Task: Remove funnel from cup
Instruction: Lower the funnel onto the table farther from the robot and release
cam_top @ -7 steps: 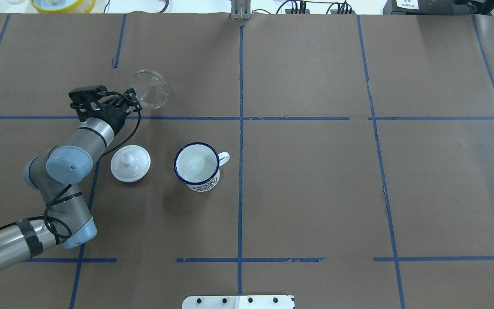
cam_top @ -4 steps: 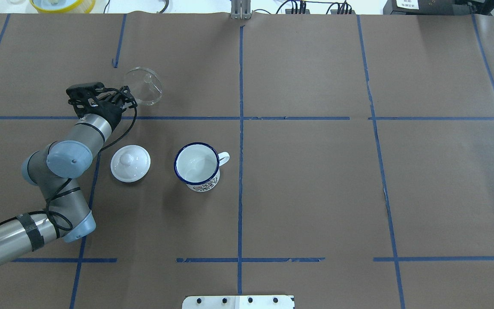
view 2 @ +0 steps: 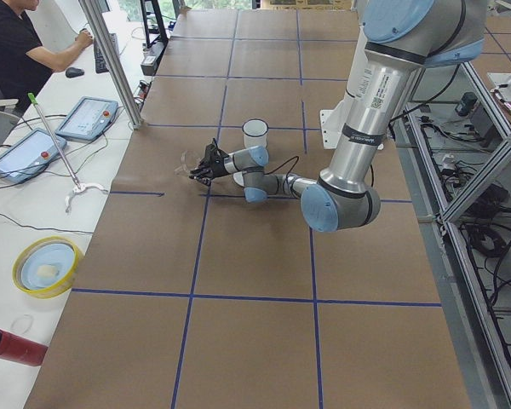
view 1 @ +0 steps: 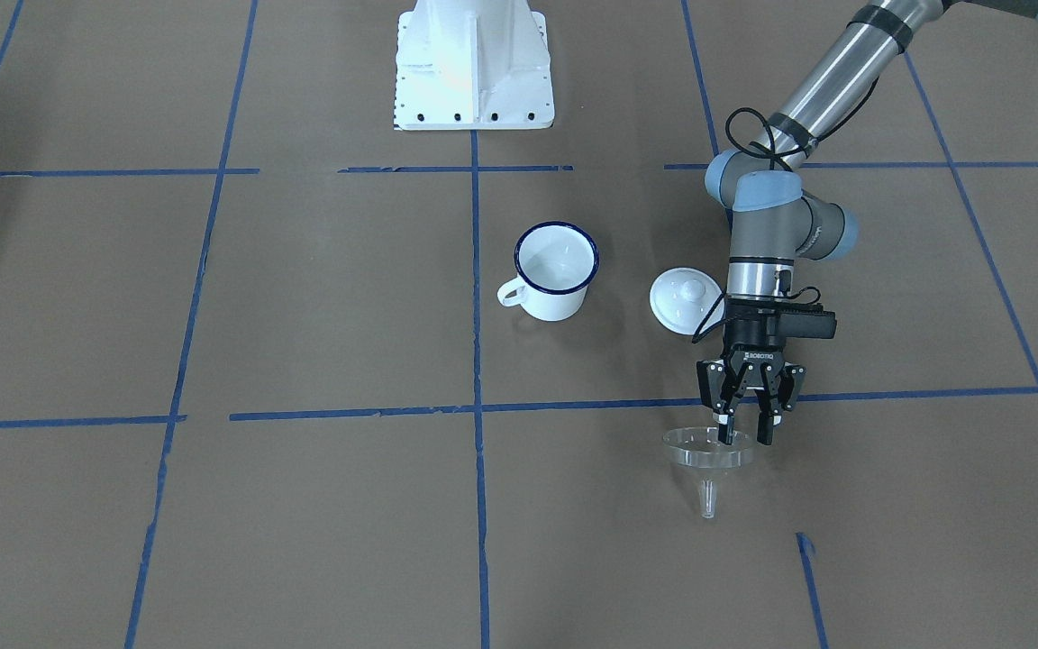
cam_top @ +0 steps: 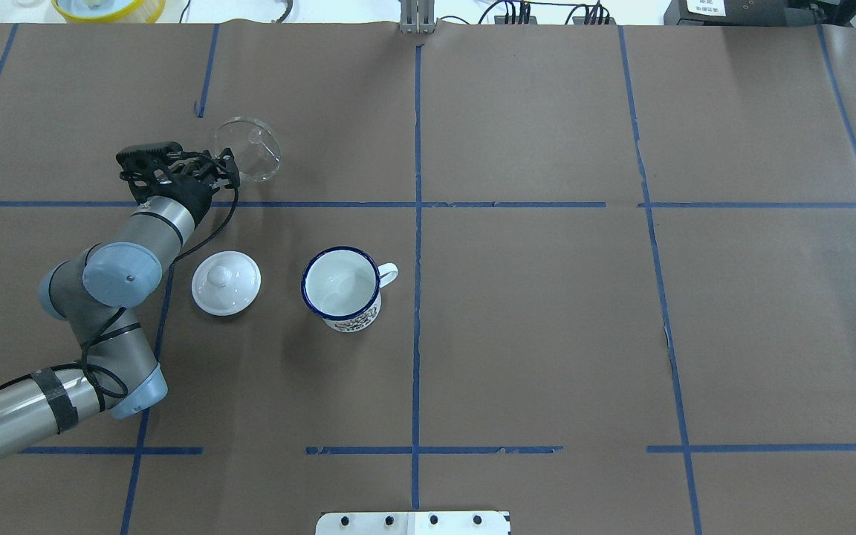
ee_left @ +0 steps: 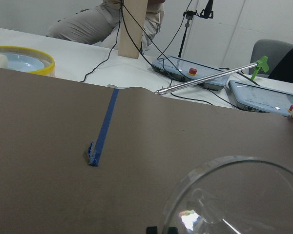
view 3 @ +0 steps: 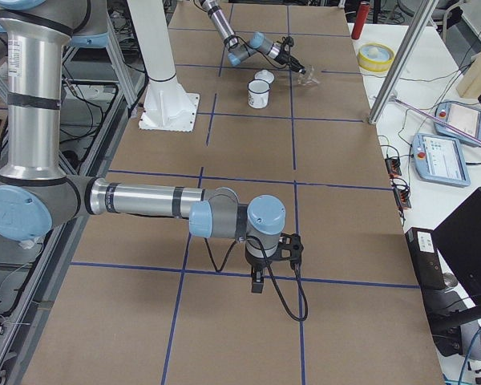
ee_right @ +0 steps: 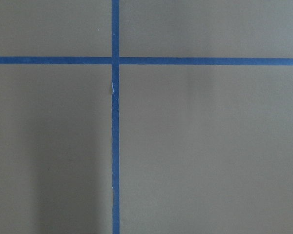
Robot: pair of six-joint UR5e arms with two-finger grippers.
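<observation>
1 clear funnel [view 1: 707, 455] looked light, rigid, slippery; we judged its thin rim the best hold, where our left gripper [view 1: 747, 431] was letting go.

**Funnel out of the cup, at the far side**

You see the funnel [view 1: 707, 453] is clear plastic, with a wide round mouth and a short narrow spout. In the front view it lies on its side, spout pointing away from the gripper; whether the spout touches the table you cannot tell. It is well apart from the cup [view 1: 555, 271], beyond the blue tape line.

The cup [cam_top: 342, 289] is white enamel with a thin dark blue rim and a loop handle. It stands upright on the table, and inside you see only white.
</observation>
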